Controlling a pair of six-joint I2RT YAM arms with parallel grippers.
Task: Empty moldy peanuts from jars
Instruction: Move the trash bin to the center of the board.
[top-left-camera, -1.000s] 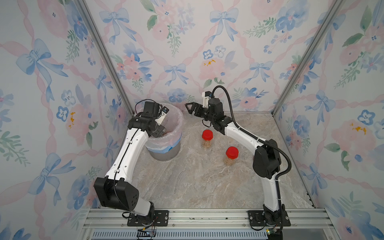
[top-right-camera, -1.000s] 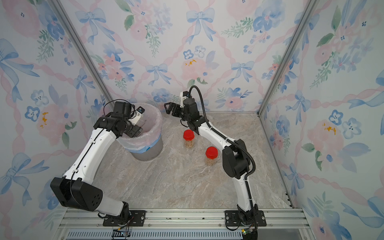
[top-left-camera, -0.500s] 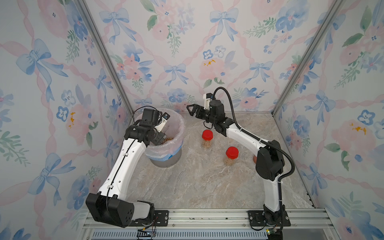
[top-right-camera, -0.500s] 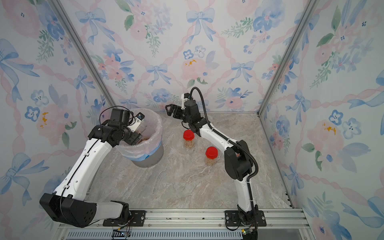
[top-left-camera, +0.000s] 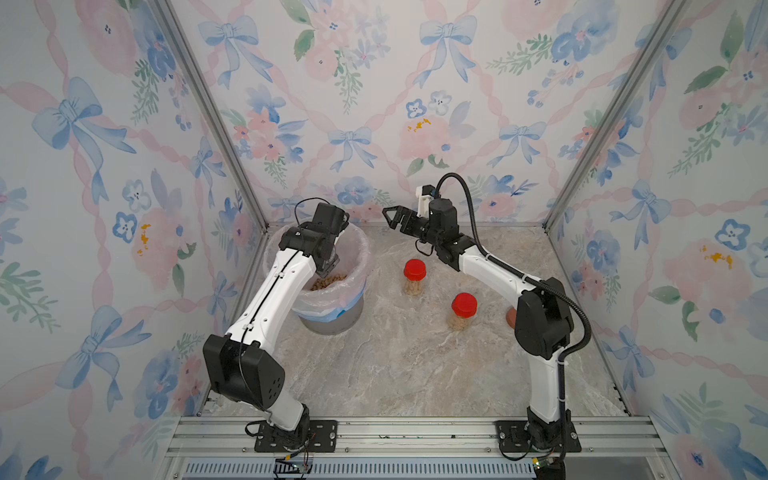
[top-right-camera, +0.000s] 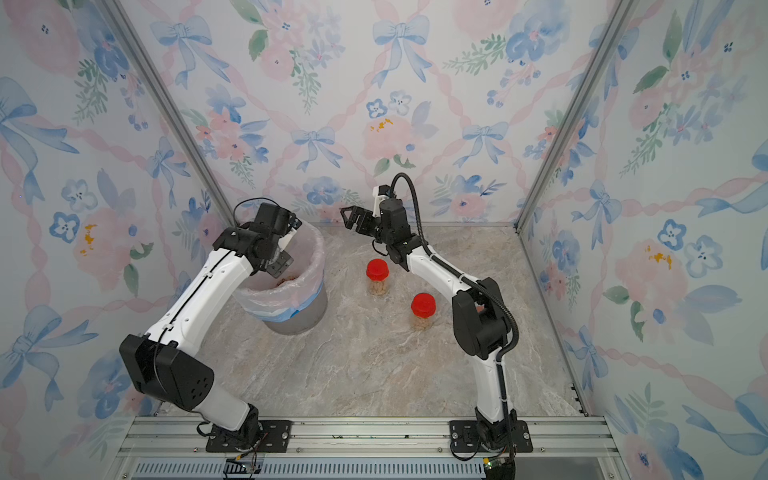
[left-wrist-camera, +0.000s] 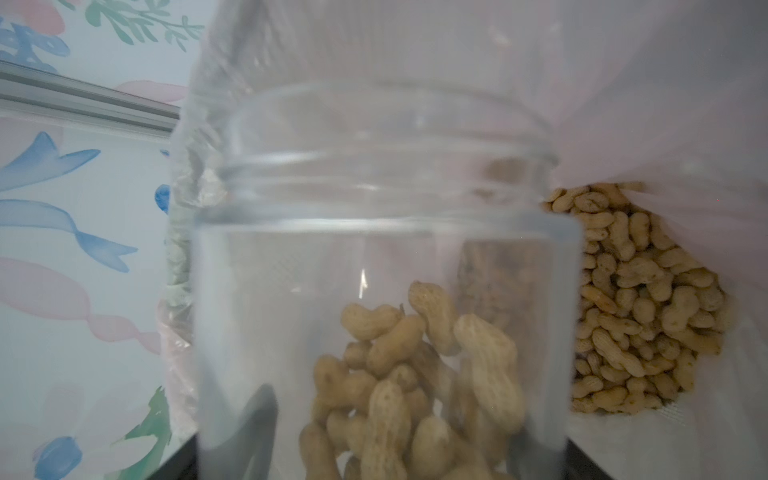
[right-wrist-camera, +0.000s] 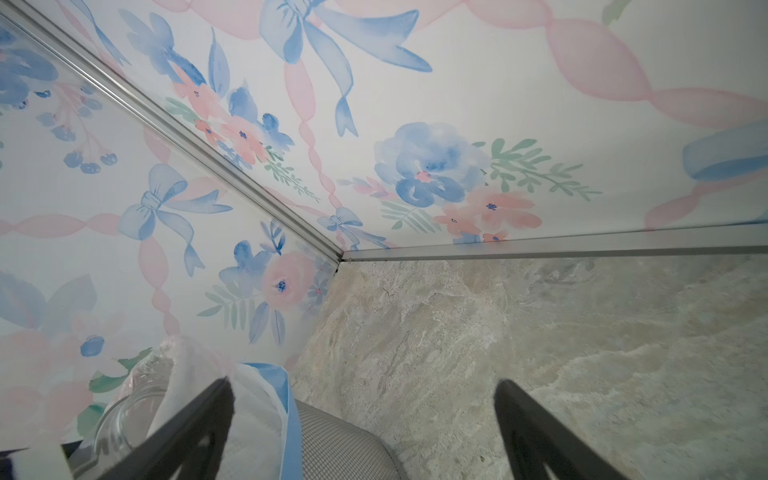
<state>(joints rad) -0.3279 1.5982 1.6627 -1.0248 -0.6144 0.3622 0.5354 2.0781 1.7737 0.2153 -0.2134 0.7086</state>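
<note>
Flowery walls (top-left-camera: 374, 104) with blue bows stand around one stone-look table (top-left-camera: 415, 374). Left of the middle in both top views stands one grey bin (top-left-camera: 336, 324) with a pink bag inside. One left gripper (top-left-camera: 329, 265) is down in its top, closed around one open jar (left-wrist-camera: 382, 232). It is clear, has no lid, and has a few tan peanuts (left-wrist-camera: 415, 374) in it. Many more lie in a heap (left-wrist-camera: 640, 299) in the bin. At the middle two closed jars stand upright and apart, the far red-lid jar (top-left-camera: 414, 278) and the near red-lid jar (top-left-camera: 462, 311), both with nuts inside. Above them, one right gripper (top-left-camera: 391, 217) hangs wide open, holding nothing.
</note>
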